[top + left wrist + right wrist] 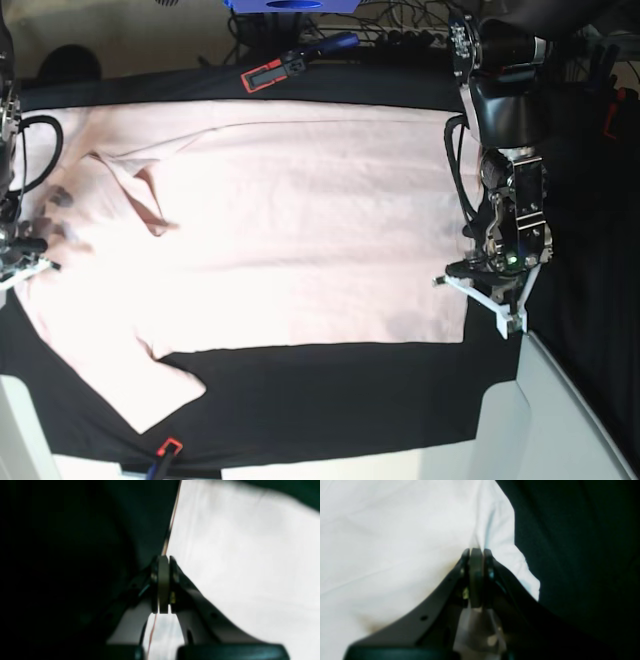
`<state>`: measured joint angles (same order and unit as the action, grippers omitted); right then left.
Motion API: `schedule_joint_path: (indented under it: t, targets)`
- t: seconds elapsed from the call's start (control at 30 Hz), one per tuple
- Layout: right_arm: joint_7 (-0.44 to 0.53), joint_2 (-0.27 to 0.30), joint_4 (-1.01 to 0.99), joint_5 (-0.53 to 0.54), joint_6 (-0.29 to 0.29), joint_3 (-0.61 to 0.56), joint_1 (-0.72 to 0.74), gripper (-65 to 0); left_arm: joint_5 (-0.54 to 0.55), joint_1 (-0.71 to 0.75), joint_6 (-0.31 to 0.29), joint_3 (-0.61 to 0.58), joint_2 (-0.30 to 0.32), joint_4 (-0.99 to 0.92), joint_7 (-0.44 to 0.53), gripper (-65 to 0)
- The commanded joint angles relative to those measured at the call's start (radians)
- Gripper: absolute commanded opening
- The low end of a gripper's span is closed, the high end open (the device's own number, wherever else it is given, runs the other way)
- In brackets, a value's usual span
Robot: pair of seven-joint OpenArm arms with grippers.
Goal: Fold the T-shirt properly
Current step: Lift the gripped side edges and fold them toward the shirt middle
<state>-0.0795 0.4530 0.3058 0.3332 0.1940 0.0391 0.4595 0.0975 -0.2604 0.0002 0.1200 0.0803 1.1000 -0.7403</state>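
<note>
Black cloth (330,385) covers the table, and the pale pink T-shirt (300,230) lies spread flat across it. At the base view's left edge we see little of the right gripper (22,255), half cut off; its wrist view shows the jaws pressed together on a fold of the shirt's edge. Over at the shirt's right edge, the left gripper (492,292) is likewise clamped on the hem. Both wrist views are blurred and overexposed, so the fabric looks white.
</note>
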Motion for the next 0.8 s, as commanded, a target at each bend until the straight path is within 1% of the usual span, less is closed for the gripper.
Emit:
schedule_joint_path:
  t: [0.0,0.03,0.07,0.13,0.2,0.27,0.3,0.33,0.47,0.57,0.6,0.7,0.77]
  targets:
    - [0.024,0.023,0.017,0.002,-0.003,0.003,0.028,-65.0,0.001,-0.037,0.004,0.000,0.006,-0.001,0.020,-63.8]
    - [0.024,0.023,0.017,0.002,-0.003,0.003,0.028,-65.0,0.003,-0.044,0.004,0.002,0.006,-0.021,0.020,-61.0]
    - [0.024,0.023,0.017,0.002,-0.003,0.003,0.028,-65.0,0.014,-0.046,0.004,0.005,0.009,-0.037,0.020,-56.6]
    - [0.024,0.023,0.017,0.001,-0.003,0.002,0.025,-65.0,0.064,-0.046,0.004,0.040,0.013,-0.047,0.018,-44.7]
    - [0.024,0.025,0.017,0.001,-0.001,0.002,0.015,-65.0,0.140,-0.044,0.004,0.108,0.026,-0.050,0.017,-30.7]
    - [0.024,0.025,0.017,0.001,0.000,0.002,0.015,-65.0,0.207,-0.041,0.004,0.142,0.048,-0.051,0.017,-22.8]
    - [0.024,0.025,0.017,0.001,0.000,0.002,0.015,-65.0,0.242,-0.040,0.002,0.145,0.063,-0.051,0.017,-20.2]
    - [0.024,0.025,0.017,0.001,0.002,0.002,0.015,-65.0,0.281,-0.038,0.002,0.137,0.082,-0.053,0.017,-19.0]
    - [0.024,0.025,0.017,0.001,0.003,0.002,0.015,-65.0,0.405,-0.044,0.002,0.065,0.141,-0.097,0.018,-18.8]
    - [0.024,0.025,0.017,0.001,0.003,0.002,0.015,-65.0,0.456,-0.070,-0.004,0.011,0.163,-0.159,0.026,-19.0]
    - [0.024,0.025,0.017,0.001,0.003,0.002,0.015,-65.0,0.463,-0.078,-0.022,-0.003,0.166,-0.176,0.026,-19.0]
    - [0.024,0.025,0.017,0.001,0.003,0.002,0.015,-65.0,0.468,-0.095,-0.107,-0.016,0.163,-0.197,0.026,-19.1]
    - [0.024,0.025,0.017,0.001,0.003,0.002,0.015,-65.0,0.463,-0.104,-0.113,-0.015,0.160,-0.211,0.026,-19.1]
